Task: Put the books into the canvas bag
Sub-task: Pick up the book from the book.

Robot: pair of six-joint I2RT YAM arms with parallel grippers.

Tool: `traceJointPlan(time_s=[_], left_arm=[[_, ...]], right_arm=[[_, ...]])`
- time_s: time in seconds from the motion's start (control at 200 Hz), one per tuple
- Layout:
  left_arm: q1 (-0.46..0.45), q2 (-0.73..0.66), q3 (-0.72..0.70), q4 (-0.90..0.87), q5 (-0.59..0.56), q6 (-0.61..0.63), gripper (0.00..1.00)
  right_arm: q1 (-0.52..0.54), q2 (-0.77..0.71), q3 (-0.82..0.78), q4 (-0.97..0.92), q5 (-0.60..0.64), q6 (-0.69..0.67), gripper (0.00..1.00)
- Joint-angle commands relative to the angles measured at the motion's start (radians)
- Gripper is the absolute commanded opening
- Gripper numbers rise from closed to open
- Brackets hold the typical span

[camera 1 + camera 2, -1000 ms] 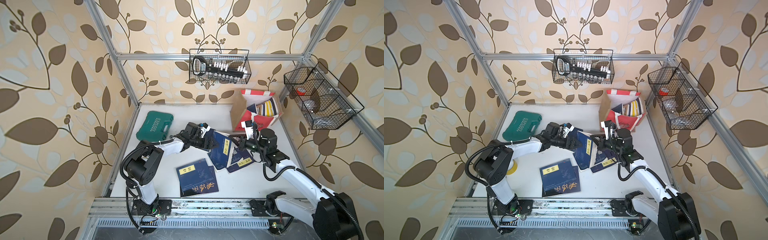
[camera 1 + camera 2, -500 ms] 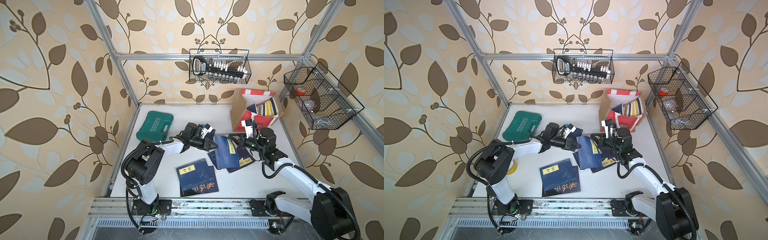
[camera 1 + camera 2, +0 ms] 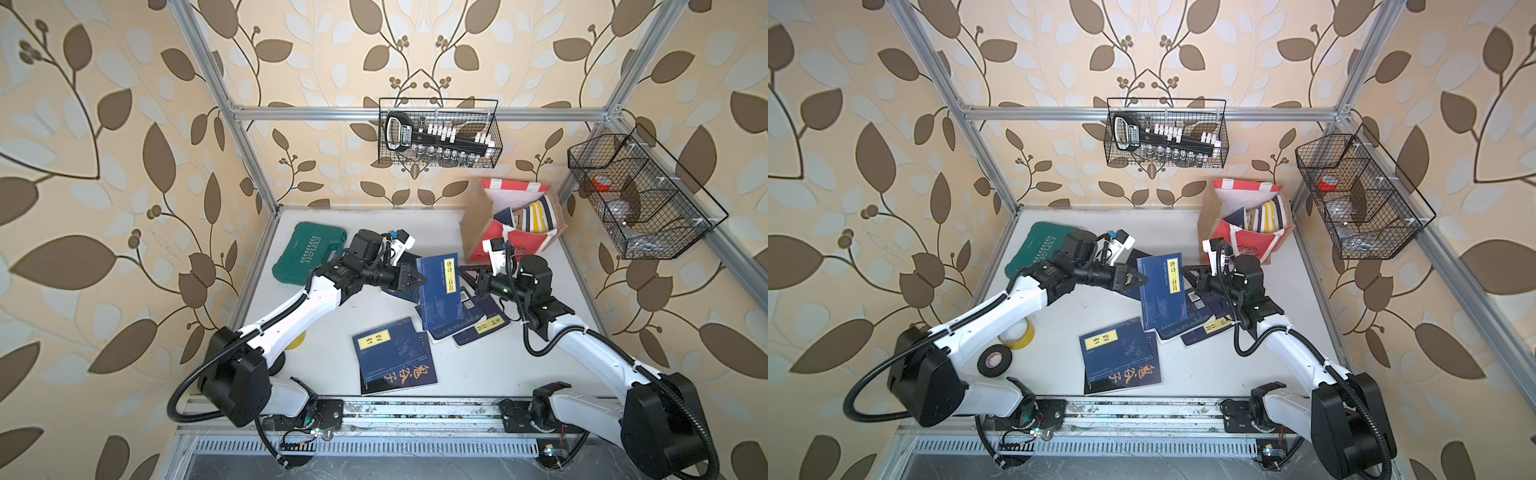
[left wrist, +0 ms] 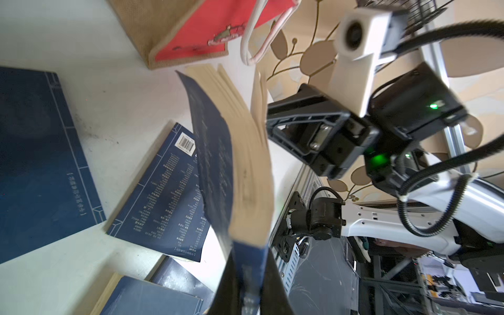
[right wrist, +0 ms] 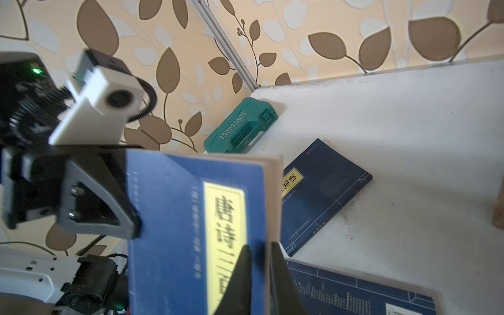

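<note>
A navy book with a yellow title label [image 3: 440, 291] [image 3: 1160, 291] hangs tilted above the table, between my two grippers. My left gripper [image 3: 419, 279] [image 4: 251, 286] is shut on its spine edge. My right gripper [image 3: 463, 274] [image 5: 260, 251] straddles the opposite page edge with its jaws slightly apart, open. Several more navy books [image 3: 392, 357] [image 3: 480, 324] lie flat on the table beneath and in front. The canvas bag [image 3: 515, 245] [image 3: 1246, 241] stands at the back right. It has jute sides and a red front panel, and it has several books [image 3: 536, 214] upright inside it.
A green tool case [image 3: 309, 253] lies at the back left. Wire baskets hang on the back wall [image 3: 440, 133] and the right wall [image 3: 640, 199]. A yellow tape roll [image 3: 1017, 332] and a black one [image 3: 994, 359] sit near the left arm's base.
My left gripper, open a second ago, has shut on the book's spine edge. My right gripper's jaws have parted a little. The book has swung more face-up between them.
</note>
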Motion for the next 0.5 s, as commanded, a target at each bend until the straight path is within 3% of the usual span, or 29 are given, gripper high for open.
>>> traceJointPlan(time_s=[0.0, 0.055, 0.13, 0.275, 0.495], left_arm=[[-0.006, -0.091, 0.037, -0.144, -0.105, 0.079, 0.00], [-0.005, -0.125, 0.038, -0.193, -0.161, 0.103, 0.00], [-0.003, -0.166, 0.038, -0.242, -0.230, 0.131, 0.00], [-0.004, -0.227, 0.045, -0.320, -0.357, 0.166, 0.00], [-0.002, -0.282, 0.054, -0.403, -0.387, 0.227, 0.00]], right_arm=[[0.011, 0.008, 0.032, -0.005, -0.052, -0.011, 0.25], [0.020, 0.010, 0.034, -0.011, -0.059, -0.018, 0.37], [0.032, 0.011, 0.034, -0.018, -0.061, -0.031, 0.60], [0.053, 0.008, 0.031, -0.034, -0.051, -0.047, 0.86], [0.053, -0.037, -0.002, 0.027, -0.055, -0.061, 0.95]])
